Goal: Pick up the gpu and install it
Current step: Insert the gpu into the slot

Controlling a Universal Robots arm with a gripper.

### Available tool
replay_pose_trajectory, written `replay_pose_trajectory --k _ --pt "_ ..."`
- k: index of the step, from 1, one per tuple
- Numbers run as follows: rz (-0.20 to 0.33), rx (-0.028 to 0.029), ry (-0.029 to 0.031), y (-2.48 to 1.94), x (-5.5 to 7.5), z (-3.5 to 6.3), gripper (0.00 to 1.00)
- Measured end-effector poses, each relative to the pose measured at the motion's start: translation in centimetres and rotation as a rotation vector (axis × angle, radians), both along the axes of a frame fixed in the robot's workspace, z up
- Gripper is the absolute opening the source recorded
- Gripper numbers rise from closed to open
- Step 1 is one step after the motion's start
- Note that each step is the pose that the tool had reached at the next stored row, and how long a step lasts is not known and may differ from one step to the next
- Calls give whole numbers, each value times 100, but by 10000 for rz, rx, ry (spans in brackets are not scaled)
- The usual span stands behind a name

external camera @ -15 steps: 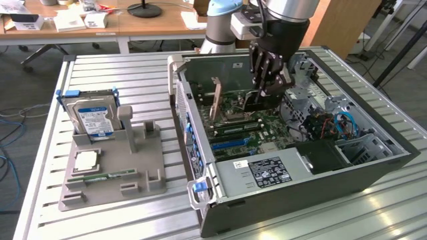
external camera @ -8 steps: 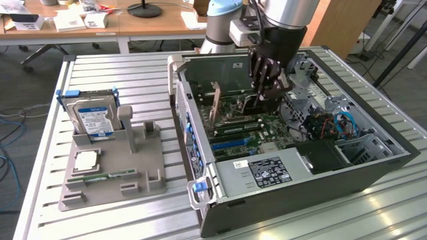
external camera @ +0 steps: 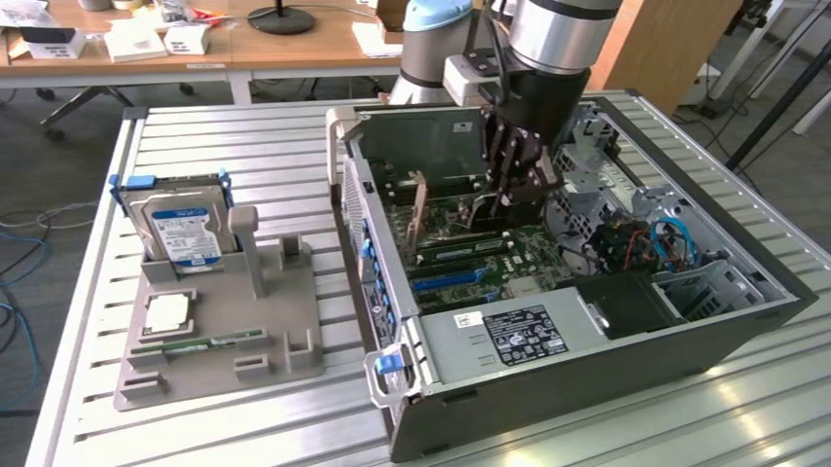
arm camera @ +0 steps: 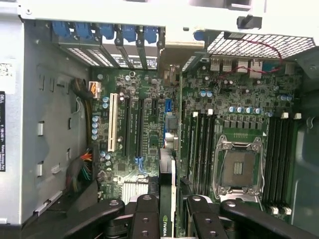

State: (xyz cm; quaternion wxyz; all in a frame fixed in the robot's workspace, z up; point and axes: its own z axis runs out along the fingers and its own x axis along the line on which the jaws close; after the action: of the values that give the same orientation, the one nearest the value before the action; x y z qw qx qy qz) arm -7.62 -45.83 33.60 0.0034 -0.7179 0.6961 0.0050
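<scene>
One claw [external camera: 520, 202], mid-frame in the exterior view inside the one open computer case [external camera: 571, 389], grips the one gpu [arm camera: 172, 194] on edge above the motherboard [arm camera: 134, 114], its black face marked NVIDIA, while one blue-labelled hard drive [external camera: 182, 229] stands at the exterior view's left.
</scene>
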Motion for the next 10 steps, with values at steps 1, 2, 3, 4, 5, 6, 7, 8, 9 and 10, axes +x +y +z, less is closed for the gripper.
replay_pose_trajectory --k 1,2,3,4,5,6,7,8,9,10 --pt "0 0 0 0 0 -18 26" --pt "0 -1 0 0 0 -36 26" --pt "-1 -1 0 0 -1 -55 26" --pt "0 -1 0 0 -1 -73 26" --pt "0 -2 1 0 -1 -90 26" --pt "0 -1 0 0 -2 -109 26" --pt "1 0 0 0 -2 -128 26" --pt "1 0 -1 0 -2 -146 26" --pt "0 0 0 0 -2 -163 26" --pt "1 0 0 0 -2 -180 26"
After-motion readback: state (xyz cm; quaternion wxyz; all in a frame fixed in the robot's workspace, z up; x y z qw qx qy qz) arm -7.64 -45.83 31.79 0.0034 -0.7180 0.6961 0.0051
